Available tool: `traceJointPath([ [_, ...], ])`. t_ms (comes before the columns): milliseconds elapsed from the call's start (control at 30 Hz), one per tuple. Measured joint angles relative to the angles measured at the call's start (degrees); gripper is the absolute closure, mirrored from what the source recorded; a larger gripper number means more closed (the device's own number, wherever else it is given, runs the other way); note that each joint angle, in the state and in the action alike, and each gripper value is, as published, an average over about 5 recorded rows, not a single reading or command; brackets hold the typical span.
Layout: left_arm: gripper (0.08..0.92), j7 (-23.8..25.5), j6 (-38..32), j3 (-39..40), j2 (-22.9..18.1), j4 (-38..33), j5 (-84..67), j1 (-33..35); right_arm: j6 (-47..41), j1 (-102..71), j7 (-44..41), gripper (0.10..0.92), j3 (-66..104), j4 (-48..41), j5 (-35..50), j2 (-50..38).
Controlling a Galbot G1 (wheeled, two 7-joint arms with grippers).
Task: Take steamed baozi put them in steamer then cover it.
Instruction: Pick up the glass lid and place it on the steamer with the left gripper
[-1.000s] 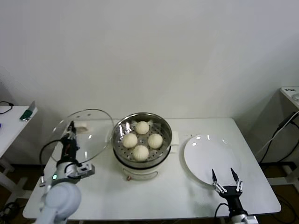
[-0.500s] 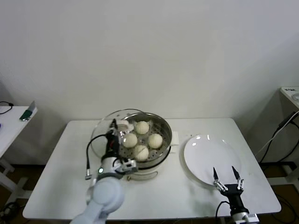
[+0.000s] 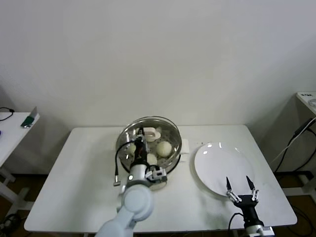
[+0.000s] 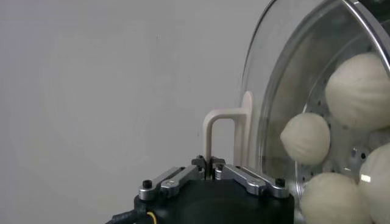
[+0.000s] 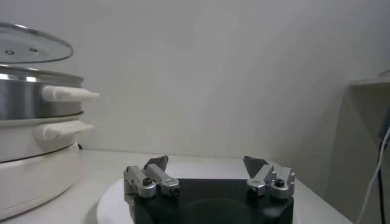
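The steamer [image 3: 178,147] stands mid-table on its white cooker base. The steamed baozi [image 3: 164,148] lie inside it, four showing through the glass. My left gripper [image 3: 142,139] is shut on the cream handle [image 3: 151,133] of the cover [image 3: 163,125] and holds it slightly tilted just above the steamer's rim. In the left wrist view the gripper [image 4: 211,171] pinches the handle [image 4: 223,120], with the glass cover [image 4: 286,67] and baozi [image 4: 306,138] behind. My right gripper [image 3: 239,189] is open and empty over the plate's front edge. The right wrist view shows it [image 5: 207,165], the steamer [image 5: 27,97] and the raised cover [image 5: 30,42].
A flat white plate [image 3: 221,165] lies right of the steamer. A side table [image 3: 10,128] stands at far left with a small object on it. A shelf [image 3: 307,98] and a hanging cable [image 3: 291,143] are at far right. A white wall is behind the table.
My left gripper has carried the cover from the table's left side rightward to above the steamer. The right gripper has stayed at the plate.
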Motion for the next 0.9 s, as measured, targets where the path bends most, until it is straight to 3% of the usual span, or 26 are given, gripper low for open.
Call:
traceJointPath([
  [900,0.862,-0.73,-1.03,0.73,-1.01,5.09,3.38,-0.89,0.34,0.18,0.26,0.203,0.44,0.26,-0.33,0.31],
])
